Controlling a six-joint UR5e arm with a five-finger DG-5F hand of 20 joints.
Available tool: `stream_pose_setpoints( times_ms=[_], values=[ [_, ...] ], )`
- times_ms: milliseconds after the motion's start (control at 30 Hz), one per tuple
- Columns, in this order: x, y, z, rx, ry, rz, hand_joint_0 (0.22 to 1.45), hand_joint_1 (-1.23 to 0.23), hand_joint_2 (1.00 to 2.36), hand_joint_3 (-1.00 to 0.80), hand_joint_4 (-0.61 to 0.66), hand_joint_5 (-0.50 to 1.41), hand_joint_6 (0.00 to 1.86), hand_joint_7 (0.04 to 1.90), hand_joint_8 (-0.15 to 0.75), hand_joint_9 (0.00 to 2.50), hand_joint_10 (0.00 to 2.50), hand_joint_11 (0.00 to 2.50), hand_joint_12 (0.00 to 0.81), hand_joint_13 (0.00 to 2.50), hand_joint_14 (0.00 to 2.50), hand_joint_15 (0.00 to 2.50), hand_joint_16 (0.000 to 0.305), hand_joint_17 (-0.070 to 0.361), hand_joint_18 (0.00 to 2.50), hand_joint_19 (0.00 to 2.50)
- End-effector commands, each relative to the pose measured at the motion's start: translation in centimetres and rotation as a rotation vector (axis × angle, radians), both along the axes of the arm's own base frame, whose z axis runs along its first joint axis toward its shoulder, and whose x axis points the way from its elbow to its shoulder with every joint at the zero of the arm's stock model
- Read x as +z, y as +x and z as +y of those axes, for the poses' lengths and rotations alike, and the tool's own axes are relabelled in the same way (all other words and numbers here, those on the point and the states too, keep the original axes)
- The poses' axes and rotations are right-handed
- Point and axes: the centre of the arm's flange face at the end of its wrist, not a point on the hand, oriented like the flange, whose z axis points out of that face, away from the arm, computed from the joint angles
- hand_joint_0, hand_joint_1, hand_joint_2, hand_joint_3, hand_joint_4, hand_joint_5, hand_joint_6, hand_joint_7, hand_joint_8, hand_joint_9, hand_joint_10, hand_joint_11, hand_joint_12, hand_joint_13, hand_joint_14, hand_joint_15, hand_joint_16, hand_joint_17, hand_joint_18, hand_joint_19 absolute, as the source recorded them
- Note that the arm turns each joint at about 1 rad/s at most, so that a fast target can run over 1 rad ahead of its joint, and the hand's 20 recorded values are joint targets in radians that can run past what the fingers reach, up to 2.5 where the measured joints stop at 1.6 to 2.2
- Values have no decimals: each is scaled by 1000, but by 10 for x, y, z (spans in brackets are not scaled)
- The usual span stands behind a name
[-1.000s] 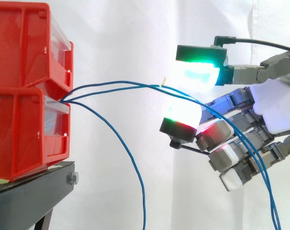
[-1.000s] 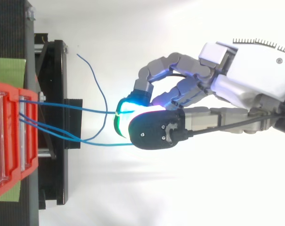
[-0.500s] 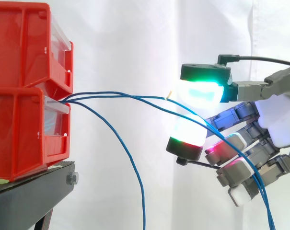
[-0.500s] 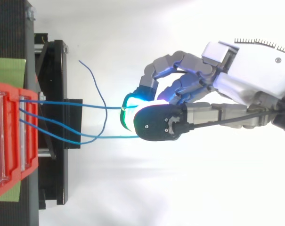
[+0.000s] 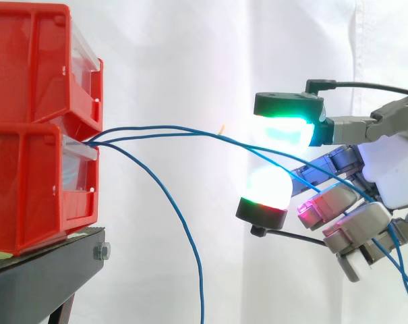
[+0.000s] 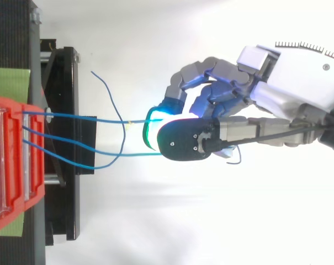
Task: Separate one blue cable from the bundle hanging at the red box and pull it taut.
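Blue cable (image 6: 89,117) now runs straighter from red bin (image 5: 35,189) as hand (image 6: 288,83) backs away; we can't tell if it's clamped.

Black stand (image 5: 42,277), lower left of the side view, with a bolt (image 5: 101,252) at its right end; from above you find it along the left edge, a green sheet (image 6: 9,81) lying on it. White curtain (image 5: 190,61) backs your side view.

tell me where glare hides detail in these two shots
Side view: the hand's white-green glow blooms over the blue cables crossing it. Top view: that glow spills onto the white background; the cables near the red box read clearly.
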Motion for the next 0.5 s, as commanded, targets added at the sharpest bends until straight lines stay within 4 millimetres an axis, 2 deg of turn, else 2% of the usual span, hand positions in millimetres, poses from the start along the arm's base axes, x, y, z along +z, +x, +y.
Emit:
stream_pose_setpoints(
  times_ms=[0, 167, 267, 400, 433, 467],
  values=[
    [0, -1, -6, -7, -1, 4, 562, -570, 1000, -500, 104, -259, 877, 861, 281, 551, 956, 1335, 344, 903, 750, 1423, 49, 110, 834, 1061],
    [1, -1, -10, -13, 1, 3, 563, -564, 1000, -500, 115, -259, 877, 858, 287, 544, 966, 1325, 345, 877, 920, 1386, 48, 109, 850, 1093],
    [10, -3, -12, -17, 2, -10, 564, -560, 1000, -500, 115, -259, 877, 860, 287, 541, 996, 1315, 347, 872, 971, 1367, 49, 111, 852, 1061],
    [24, -9, -16, -35, -22, -6, 564, -559, 1000, -500, 117, -259, 878, 853, 285, 537, 1046, 1299, 350, 878, 857, 1396, 50, 113, 822, 1008],
    [24, -9, -17, -38, -25, -3, 565, -559, 1000, -500, 117, -259, 877, 853, 285, 537, 1055, 1288, 350, 883, 801, 1413, 51, 114, 813, 976],
    [25, -10, -17, -39, -28, 0, 565, -559, 1000, -500, 116, -259, 878, 853, 285, 533, 1116, 1278, 354, 899, 644, 1455, 51, 114, 786, 937]
  ],
)
